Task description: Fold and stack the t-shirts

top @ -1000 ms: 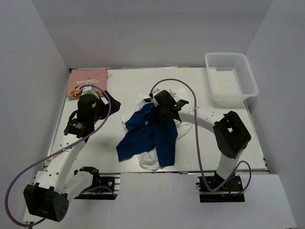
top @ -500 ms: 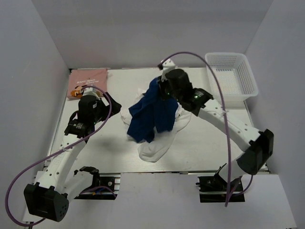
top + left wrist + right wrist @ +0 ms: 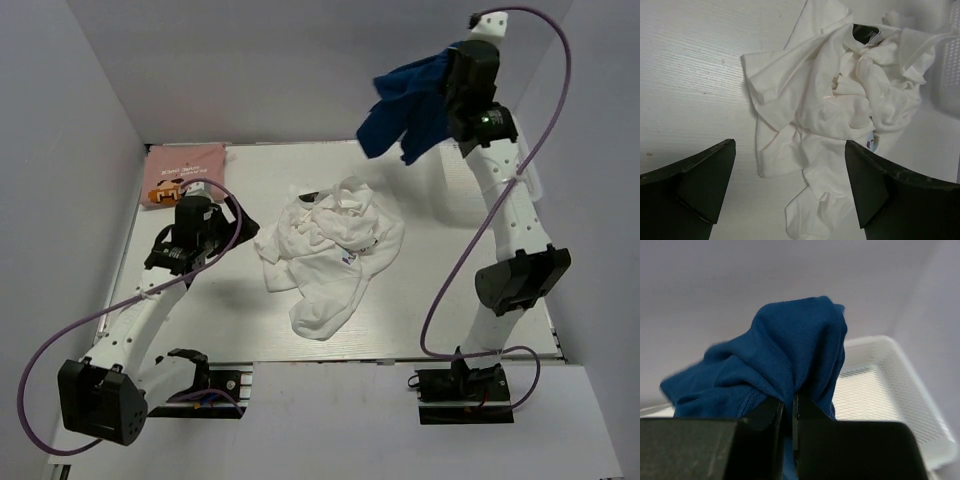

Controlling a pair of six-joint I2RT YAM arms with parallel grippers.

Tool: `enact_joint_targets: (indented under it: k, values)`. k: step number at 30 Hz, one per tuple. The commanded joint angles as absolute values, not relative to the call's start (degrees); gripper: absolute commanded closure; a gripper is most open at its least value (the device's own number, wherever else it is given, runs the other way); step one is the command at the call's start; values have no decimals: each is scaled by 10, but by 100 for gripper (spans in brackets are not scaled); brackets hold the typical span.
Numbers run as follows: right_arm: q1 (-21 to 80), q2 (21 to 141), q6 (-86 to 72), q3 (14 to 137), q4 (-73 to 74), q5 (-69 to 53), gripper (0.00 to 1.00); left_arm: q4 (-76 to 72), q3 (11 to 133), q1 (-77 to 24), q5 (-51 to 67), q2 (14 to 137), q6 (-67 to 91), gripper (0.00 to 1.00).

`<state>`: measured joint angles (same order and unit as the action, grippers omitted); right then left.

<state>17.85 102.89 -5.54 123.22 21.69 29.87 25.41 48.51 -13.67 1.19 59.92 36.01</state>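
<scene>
In the upper left of the overhead view a pink t-shirt [image 3: 185, 160] is lying flat at the far corner of the table [image 3: 230, 290], looking already folded. Just below it the left hand [image 3: 790, 145] is hovering low over the table with its fingers spread wide, gripping nothing and touching nothing. Its own camera is looking past both fingers at the white heap [image 3: 330, 245], which is sitting crumpled in the middle of the frame. A small coloured mark is showing on the heap's lower right side; how many shirts are bunched in it I cannot tell.

In the upper right the right hand [image 3: 788, 412] is clenching a bunched fold of the navy t-shirt [image 3: 405, 110] between tightly pressed fingers. It is holding the shirt high above the table, well apart from the heap, and the cloth is hanging in loose folds to the left of the hand. In the right wrist view a white basket [image 3: 875, 342] is showing behind the shirt, near the right side of the frame.

The step in hand seems to be pulling one shirt out of the pile so that it can go into the white basket. The next move probably calls for laying the navy shirt flat on a bare stretch of table. The free left hand would likely not need to catch a hem or shoulder, even though a pinch at one point is leaving the cloth bunched.
</scene>
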Motion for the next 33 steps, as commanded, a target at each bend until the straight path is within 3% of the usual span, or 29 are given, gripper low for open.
enact_joint_targets:
  k: [1,12,15,16,17,23,28,33]
  values:
    - [105,1038,-50,1250,209,304,100,258,506,-135,38,616,344,0]
    - [-70,1194,-122,1277,308,231,100,227,526,-142,128,724,310,0]
    - [-82,1221,-120,1275,328,193,50,233,532,-142,128,742,305,0]
    - [-82,1219,-120,1267,328,191,15,233,532,-142,128,742,305,0]
    - [-81,1217,-111,1260,325,184,10,233,532,-142,128,742,305,0]
    - [-60,1125,-54,1206,309,57,10,227,520,-142,128,729,305,0]
    - [32,1043,-14,1092,304,-40,10,227,520,-142,128,723,300,0]
    - [192,919,-79,820,175,-41,10,256,515,-142,114,699,306,0]
